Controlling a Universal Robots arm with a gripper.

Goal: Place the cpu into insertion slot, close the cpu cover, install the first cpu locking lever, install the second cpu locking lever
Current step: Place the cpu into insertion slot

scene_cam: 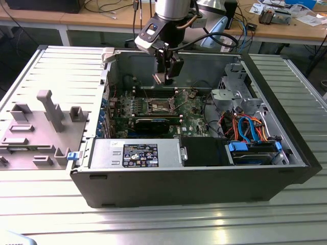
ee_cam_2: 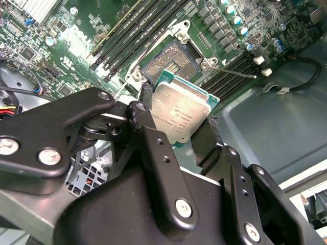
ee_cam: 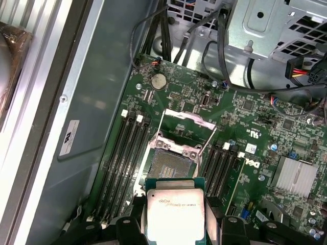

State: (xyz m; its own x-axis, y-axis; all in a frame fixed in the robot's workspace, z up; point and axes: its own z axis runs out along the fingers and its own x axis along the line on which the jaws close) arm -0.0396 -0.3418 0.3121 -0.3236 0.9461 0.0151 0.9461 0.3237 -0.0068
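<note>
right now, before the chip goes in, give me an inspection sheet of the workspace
surface: ribbed metal table, open computer case on it
job's things: cpu held above the empty insertion slot; cpu cover raised
clutter: grey fixture blocks at the exterior view's left
gripper: gripper shut on the cpu, over the motherboard
cables: orange and blue cables inside the case
surroundings: wooden bench with loose items behind

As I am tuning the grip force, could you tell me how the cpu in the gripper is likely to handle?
The cpu looks a thin, stiff plate with a metal top, so it probably will not flex. Pinched by its edges in the gripper, it might slip or twist. Small and thin, it is likely light, with a fragile green board rim.
</note>
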